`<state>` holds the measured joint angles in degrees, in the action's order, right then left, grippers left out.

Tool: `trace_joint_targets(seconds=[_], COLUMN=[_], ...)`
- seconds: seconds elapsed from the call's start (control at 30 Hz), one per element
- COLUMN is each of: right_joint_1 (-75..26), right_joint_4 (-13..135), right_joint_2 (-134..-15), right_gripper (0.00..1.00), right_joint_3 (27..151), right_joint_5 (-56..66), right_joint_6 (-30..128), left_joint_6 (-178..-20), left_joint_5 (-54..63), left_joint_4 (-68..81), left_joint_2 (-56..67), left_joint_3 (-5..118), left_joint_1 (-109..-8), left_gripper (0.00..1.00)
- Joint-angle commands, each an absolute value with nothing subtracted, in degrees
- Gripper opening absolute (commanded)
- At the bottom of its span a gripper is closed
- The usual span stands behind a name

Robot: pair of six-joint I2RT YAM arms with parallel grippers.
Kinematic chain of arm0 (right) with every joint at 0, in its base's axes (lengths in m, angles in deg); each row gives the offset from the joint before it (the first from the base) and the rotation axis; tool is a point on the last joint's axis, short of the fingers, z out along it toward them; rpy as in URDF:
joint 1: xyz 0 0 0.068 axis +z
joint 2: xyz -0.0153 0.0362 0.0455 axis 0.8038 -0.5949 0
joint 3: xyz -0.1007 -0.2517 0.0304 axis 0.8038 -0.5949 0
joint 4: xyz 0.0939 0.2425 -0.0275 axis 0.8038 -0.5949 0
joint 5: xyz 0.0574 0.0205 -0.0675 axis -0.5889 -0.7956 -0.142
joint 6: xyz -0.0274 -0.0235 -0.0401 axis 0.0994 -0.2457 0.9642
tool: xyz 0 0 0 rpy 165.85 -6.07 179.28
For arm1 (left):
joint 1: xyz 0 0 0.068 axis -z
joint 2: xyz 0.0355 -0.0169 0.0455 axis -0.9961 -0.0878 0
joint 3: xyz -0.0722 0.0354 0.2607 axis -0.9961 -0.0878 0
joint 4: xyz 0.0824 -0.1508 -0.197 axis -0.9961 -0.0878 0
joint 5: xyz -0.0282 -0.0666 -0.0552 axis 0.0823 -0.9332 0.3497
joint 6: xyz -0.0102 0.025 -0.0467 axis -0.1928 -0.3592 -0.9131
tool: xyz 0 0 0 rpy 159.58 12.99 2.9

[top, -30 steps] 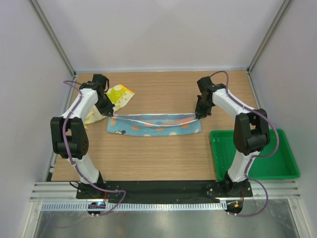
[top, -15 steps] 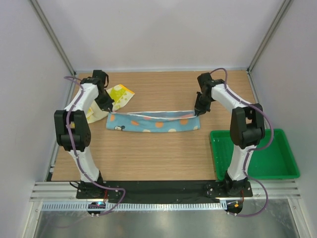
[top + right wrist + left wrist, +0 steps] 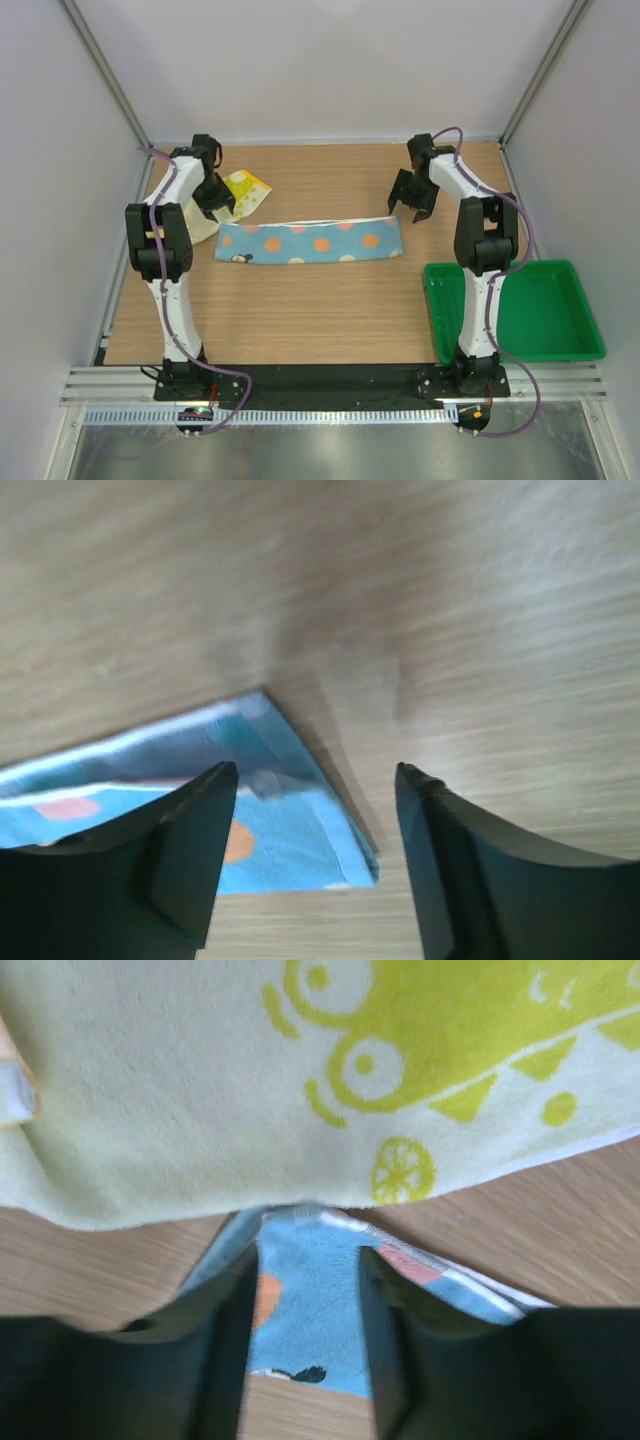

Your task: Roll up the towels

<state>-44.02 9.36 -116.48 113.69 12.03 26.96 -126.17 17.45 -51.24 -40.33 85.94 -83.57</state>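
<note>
The light blue towel [image 3: 310,241] with orange and pale dots lies flat on the table as a long folded strip. The pale yellow towel [image 3: 240,192] lies crumpled at the back left, its edge overlapping the strip's left end. My left gripper [image 3: 218,205] hovers open over that left end; in the left wrist view, blue towel [image 3: 310,1300] shows between the fingers [image 3: 225,1340], below the yellow towel [image 3: 200,1090]. My right gripper [image 3: 412,205] stands open just behind the strip's right end, the blue corner [image 3: 285,845] beneath its fingers [image 3: 190,850]. Neither holds anything.
A green plastic tray [image 3: 530,310] sits at the right front, beside the right arm's base. White walls close in the table on the left, back and right.
Both grippers have opened and let go of the blue towel's ends. The strip, lifted and stretched before, now lies flat. Both arms have drawn back toward the far wall.
</note>
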Motion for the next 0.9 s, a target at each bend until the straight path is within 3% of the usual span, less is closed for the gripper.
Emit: trace_joint_targets(seconds=[0.0,0.03,0.1,0.2,0.33,0.43,0.5,0.6,0.7,0.87], right_joint_1=[-46.89,-47.25,-47.78,-47.34,-43.75,-35.96,-31.63,-26.08,-21.78,-16.06], right_joint_4=[6.47,5.93,5.92,9.85,21.28,29.11,34.02,43.06,49.32,47.68], right_joint_2=[-116.61,-115.57,-113.37,-106.00,-95.71,-91.31,-92.08,-96.64,-101.13,-112.21], right_gripper=[0.73,0.79,0.82,0.83,0.80,0.64,0.35,0.04,0.01,0.01], right_joint_3=[122.28,124.38,124.67,119.51,102.29,94.29,91.81,90.83,93.28,100.67], right_joint_5=[12.81,16.02,17.89,19.14,7.56,-4.04,-10.81,-20.63,-27.77,-35.27], right_joint_6=[26.64,26.55,27.16,27.96,30.41,30.68,28.94,23.14,19.79,23.12], left_joint_6=[-126.65,-126.48,-125.95,-125.24,-124.02,-123.22,-123.13,-123.31,-123.40,-124.01], left_joint_5=[18.89,19.24,21.08,22.84,21.27,16.12,11.63,7.21,6.24,6.67], left_joint_4=[-54.12,-54.22,-54.48,-54.05,-49.06,-43.88,-41.23,-37.88,-36.83,-34.80], left_joint_2=[-40.63,-40.02,-37.30,-32.12,-22.63,-16.74,-13.40,-12.07,-12.59,-14.43], left_joint_3=[91.95,92.31,92.23,89.78,78.98,68.55,64.12,57.61,54.53,51.27], left_joint_1=[-84.61,-84.52,-84.61,-84.61,-83.73,-82.33,-81.71,-80.04,-78.28,-77.49], left_gripper=[0.51,0.67,0.77,0.77,0.69,0.62,0.57,0.53,0.50,0.49])
